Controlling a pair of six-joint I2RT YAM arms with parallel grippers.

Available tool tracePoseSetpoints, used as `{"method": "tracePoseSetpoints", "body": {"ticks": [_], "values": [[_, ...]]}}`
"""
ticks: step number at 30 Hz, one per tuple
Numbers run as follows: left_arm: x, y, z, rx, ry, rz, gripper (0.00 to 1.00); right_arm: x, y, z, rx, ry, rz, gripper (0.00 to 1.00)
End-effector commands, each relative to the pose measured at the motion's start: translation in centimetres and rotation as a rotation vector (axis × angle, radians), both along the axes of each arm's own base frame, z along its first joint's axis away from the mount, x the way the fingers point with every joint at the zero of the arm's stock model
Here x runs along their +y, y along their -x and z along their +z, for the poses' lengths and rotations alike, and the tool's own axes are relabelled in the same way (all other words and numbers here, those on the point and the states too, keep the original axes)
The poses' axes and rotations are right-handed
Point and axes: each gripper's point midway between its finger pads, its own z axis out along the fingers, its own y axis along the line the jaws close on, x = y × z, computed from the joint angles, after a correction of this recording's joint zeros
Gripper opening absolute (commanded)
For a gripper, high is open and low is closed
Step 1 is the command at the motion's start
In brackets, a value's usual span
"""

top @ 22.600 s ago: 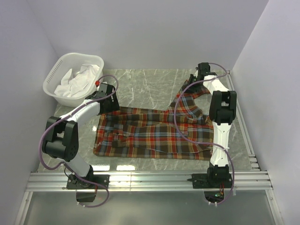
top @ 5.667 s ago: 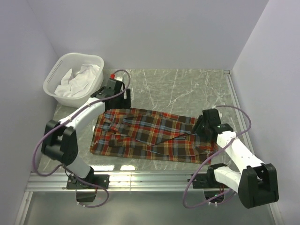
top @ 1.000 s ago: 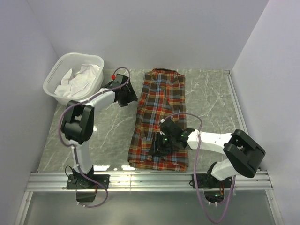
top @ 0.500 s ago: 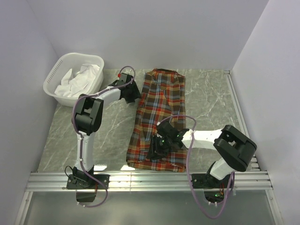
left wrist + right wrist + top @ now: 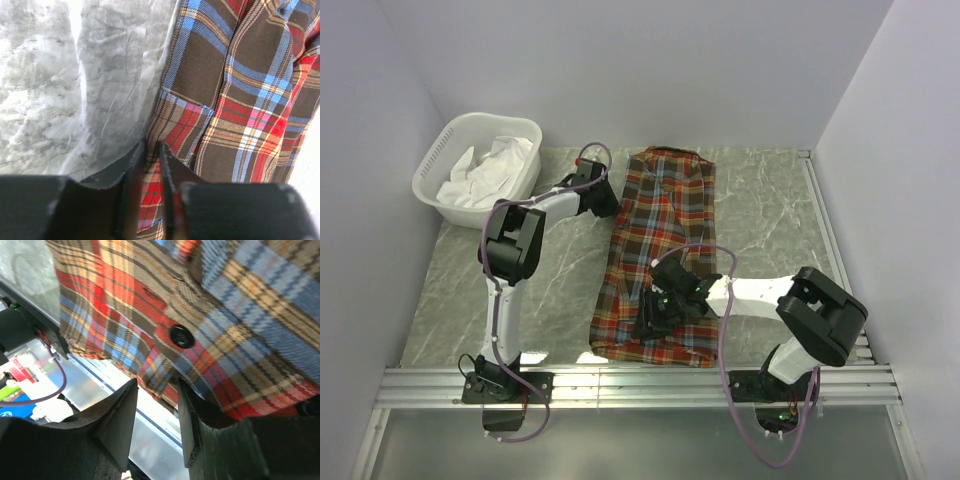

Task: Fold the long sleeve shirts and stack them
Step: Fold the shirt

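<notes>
Jaws of the left gripper (image 5: 151,150) pinch the left edge of the soft plaid flannel shirt (image 5: 665,240). It lies folded in a long strip, collar far, on the gray marble table (image 5: 770,220). Jaws of the right gripper (image 5: 156,390) stand apart around its near edge.

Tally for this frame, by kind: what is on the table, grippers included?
plaid shirt: 1
white laundry basket: 1
heap of white cloth inside the basket: 1 (single pieces cannot be told apart)
grippers: 2, left gripper and right gripper
Total: 5
</notes>
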Motion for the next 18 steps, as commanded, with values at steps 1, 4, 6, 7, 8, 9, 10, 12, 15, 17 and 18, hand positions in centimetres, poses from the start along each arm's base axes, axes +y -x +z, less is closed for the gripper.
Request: {"method": "tracePoseSetpoints", "body": {"ticks": [1,4,6,7,8,9,10,12,15,17,18], "values": [[-0.2,1.6,-3.1,0.070,-0.019,-0.023,0.22,1.1,-0.5,1.1,-0.032,-0.029,0.020,0.44],[-0.2,1.6,-3.4,0.071,-0.030,-0.024,0.17,1.0,-0.6,1.3,-0.040,-0.024,0.017,0.31],[-0.1,1.4,-3.6,0.074,-0.040,-0.023,0.16,0.9,-0.8,1.7,-0.058,-0.022,0.010,0.19],[0.0,1.5,-3.8,0.083,-0.049,-0.020,0.16,0.8,-0.8,1.9,-0.064,-0.023,0.010,0.09],[0.0,1.4,-3.8,0.080,-0.049,-0.019,0.16,0.6,-0.7,2.2,-0.069,-0.023,0.012,0.06],[0.1,1.3,-3.8,0.077,-0.055,-0.020,0.16,0.5,-0.7,2.4,-0.077,-0.018,0.015,0.02],[0.1,1.3,-3.8,0.075,-0.058,-0.017,0.16,0.3,-0.7,2.5,-0.083,-0.015,0.014,0.00],[0.5,1.1,-4.0,0.078,-0.076,-0.010,0.17,0.0,-0.6,3.1,-0.092,-0.015,0.016,0.00],[0.7,0.9,-4.2,0.083,-0.088,-0.003,0.17,-0.6,0.1,3.5,-0.084,-0.014,0.028,0.00],[0.9,0.8,-4.4,0.085,-0.099,0.002,0.17,-0.8,0.5,3.7,-0.074,-0.019,0.038,0.00],[0.9,0.8,-4.4,0.085,-0.102,0.002,0.17,-0.9,0.7,3.7,-0.069,-0.020,0.046,0.00]]}}
